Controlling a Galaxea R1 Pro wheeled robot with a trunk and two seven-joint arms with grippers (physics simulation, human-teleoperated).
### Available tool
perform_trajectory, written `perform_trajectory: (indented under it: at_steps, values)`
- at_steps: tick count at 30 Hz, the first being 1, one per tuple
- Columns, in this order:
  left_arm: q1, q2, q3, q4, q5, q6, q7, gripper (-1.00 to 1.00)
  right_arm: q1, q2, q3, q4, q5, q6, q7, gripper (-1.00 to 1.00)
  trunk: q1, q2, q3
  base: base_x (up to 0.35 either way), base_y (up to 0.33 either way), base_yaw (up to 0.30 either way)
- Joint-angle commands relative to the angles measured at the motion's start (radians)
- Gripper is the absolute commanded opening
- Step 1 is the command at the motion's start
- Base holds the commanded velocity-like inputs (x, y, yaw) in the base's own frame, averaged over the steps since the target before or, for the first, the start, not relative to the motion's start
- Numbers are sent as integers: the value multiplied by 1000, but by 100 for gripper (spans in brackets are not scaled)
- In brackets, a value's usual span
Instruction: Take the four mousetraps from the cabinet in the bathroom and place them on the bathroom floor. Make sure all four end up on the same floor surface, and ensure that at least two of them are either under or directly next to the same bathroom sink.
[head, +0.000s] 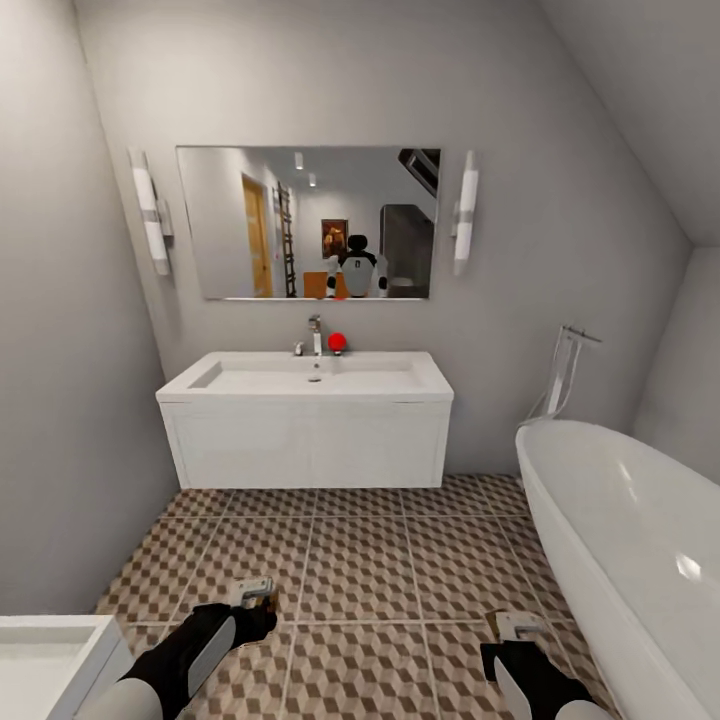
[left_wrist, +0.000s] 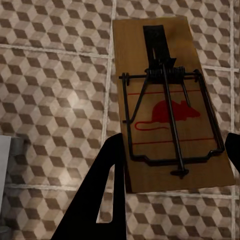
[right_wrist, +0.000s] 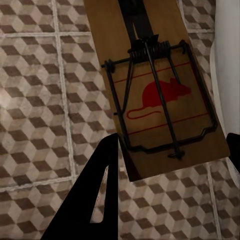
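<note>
Cube-pattern tiles of the bathroom floor (head: 360, 560) run from the near edge to the far wall, where the sink (head: 305, 378) sits on its white vanity under a mirror (head: 308, 222).

2 mousetraps are in view, both held above the tiles. In the left wrist view, the left mousetrap (left_wrist: 167, 107) is a brown wooden board with a black wire spring and a red mouse print, its long axis running along the fingers, away from the claw. The left claw (head: 252, 592) is closed on its near end, a black finger (left_wrist: 102, 192) against the board's edge. The right mousetrap (right_wrist: 155, 90) lies the same way, lengthwise out from the right claw (head: 518, 627), which grips its near end.

Both forearms reach forward low over the floor, left arm at near left, right arm at near right beside the white tub (head: 640, 550). The sink's basin holds nothing visible; a chrome tap (head: 315, 335) and a small red object (head: 337, 342) stand at its far rim.
</note>
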Motion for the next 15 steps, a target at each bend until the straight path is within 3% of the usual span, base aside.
perform_trajectory:
  at_steps: [1,15]
  values:
    - [0,1,-8,-2,9,-2,10,-100,0,1,-8,-2,9,4,-1,-100,1,-1,-1,323,0,0]
    - [0,17,-5,0,13,-43,9,-100,0,-4,-9,-2,6,-13,-1,-100,1,-1,-1,323,0,0]
